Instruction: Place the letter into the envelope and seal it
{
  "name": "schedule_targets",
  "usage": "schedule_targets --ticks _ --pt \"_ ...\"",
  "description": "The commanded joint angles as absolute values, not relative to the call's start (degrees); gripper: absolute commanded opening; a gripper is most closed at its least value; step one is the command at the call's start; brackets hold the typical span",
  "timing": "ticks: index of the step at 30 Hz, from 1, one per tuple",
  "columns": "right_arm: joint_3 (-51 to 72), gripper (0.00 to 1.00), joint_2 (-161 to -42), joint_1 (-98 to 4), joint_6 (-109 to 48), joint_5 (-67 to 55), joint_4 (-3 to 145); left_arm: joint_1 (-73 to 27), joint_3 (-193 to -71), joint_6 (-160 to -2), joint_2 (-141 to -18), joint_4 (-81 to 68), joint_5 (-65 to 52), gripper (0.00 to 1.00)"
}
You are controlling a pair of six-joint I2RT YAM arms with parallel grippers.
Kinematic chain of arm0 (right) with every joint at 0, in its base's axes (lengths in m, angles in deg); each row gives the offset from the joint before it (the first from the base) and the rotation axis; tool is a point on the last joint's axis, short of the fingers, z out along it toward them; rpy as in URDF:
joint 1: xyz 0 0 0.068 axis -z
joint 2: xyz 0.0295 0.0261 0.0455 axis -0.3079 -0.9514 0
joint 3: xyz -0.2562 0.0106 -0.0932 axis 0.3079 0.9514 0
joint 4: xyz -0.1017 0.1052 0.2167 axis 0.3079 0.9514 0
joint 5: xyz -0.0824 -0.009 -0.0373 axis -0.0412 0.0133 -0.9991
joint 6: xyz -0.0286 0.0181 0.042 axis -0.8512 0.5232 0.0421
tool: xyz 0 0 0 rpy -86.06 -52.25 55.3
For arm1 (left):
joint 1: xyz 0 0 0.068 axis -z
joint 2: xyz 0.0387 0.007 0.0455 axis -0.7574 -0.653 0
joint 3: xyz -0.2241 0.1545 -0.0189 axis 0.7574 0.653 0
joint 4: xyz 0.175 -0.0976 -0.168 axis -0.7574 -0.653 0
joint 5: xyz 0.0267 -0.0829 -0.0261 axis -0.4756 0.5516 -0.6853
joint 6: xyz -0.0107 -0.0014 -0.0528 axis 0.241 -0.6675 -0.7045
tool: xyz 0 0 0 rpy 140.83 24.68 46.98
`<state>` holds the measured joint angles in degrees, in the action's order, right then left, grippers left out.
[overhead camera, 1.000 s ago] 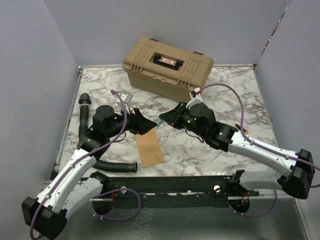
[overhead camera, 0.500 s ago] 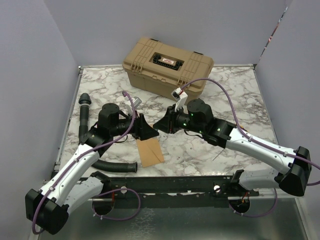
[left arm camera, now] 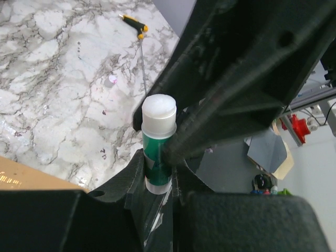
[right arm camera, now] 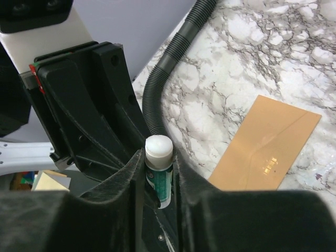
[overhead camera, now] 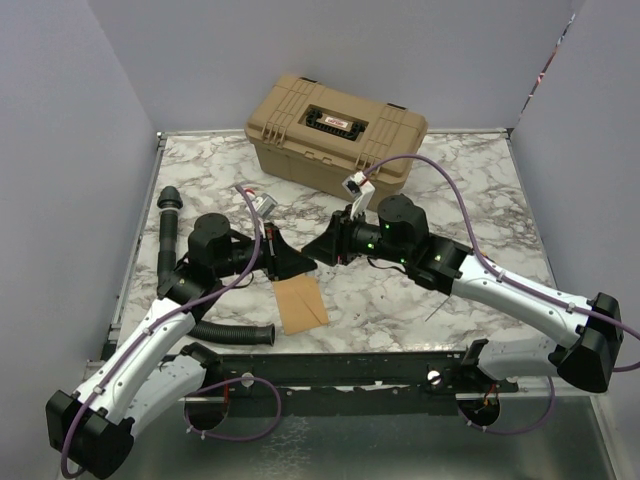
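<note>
Kraft-brown and flat, the envelope (overhead camera: 298, 303) is lying on the marble table (overhead camera: 480, 180) near its front edge, just nearside of the meeting grippers. The left gripper (left arm camera: 156, 163) is clamping a green glue stick (left arm camera: 157, 136), while the right gripper (right arm camera: 158, 157) is flanking the same stick closely; whether it is pressing cannot be told. This is probably a handover or uncapping, so one side should be holding firmly while the other is drawing straight off.
</note>
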<state>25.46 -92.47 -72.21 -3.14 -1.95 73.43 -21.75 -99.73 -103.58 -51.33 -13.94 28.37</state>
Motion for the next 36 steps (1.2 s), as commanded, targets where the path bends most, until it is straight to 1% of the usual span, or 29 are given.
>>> schedule_targets --ticks 1,2,5,7,9,11,13,16,18,21,22,25,29,32,34,36 --pt "27.6 0.64 -89.6 -72.7 3.0 -4.3 72.3 -22.0 -97.3 -107.4 -49.0 -6.1 24.0 0.00" --pt "29.1 0.68 -88.0 -72.7 4.1 -5.7 71.4 -22.0 -96.8 -108.1 -48.7 -5.4 22.8 0.00" --pt "35.9 0.75 -83.4 -72.7 4.6 -6.2 63.4 -22.0 -94.8 -111.8 -47.8 -2.2 18.9 0.00" --pt "38.3 0.76 -82.4 -72.7 4.5 -5.7 61.3 -22.0 -92.9 -116.4 -47.3 2.4 17.5 0.00" --pt "39.2 0.76 -83.2 -72.7 3.6 -2.5 59.9 -22.0 -91.4 -121.5 -47.2 7.1 16.2 0.00" --pt "39.3 0.76 -84.7 -72.7 3.1 0.7 58.2 -22.0 -91.0 -125.4 -47.2 9.5 15.3 0.00" --pt "39.7 0.76 -85.9 -72.7 3.6 1.4 56.2 -22.0 -91.2 -128.1 -47.1 10.5 15.4 0.00" --pt "39.5 0.72 -87.8 -72.7 4.6 1.1 53.0 -22.0 -91.9 -129.7 -46.1 10.7 15.5 0.00" --pt "38.4 0.64 -89.2 -72.7 5.0 1.0 52.8 -22.0 -92.2 -130.3 -45.8 10.7 15.6 0.00" --pt "36.9 0.49 -91.5 -72.7 5.4 1.6 51.9 -22.0 -92.1 -131.6 -45.8 10.7 16.1 0.00" --pt "37.0 0.47 -91.7 -72.7 5.5 1.9 51.0 -22.0 -91.9 -131.7 -45.6 10.7 16.3 0.00" --pt "38.3 0.46 -91.4 -72.7 5.6 2.1 47.9 -22.0 -91.2 -131.5 -44.9 10.5 15.8 0.00" --pt "39.7 0.54 -90.2 -72.7 5.4 2.4 46.4 -22.0 -91.4 -130.9 -44.7 9.7 15.6 0.00" --pt "40.3 0.55 -89.3 -72.8 5.4 1.7 46.1 -22.0 -91.5 -130.5 -44.7 9.5 15.8 0.00" --pt "40.5 0.52 -88.9 -72.7 5.6 0.4 45.9 -22.0 -91.5 -130.4 -44.7 9.3 15.9 0.00" --pt "40.6 0.42 -88.9 -72.7 5.9 -1.2 45.9 -21.9 -91.4 -130.4 -44.7 9.3 16.0 0.00"
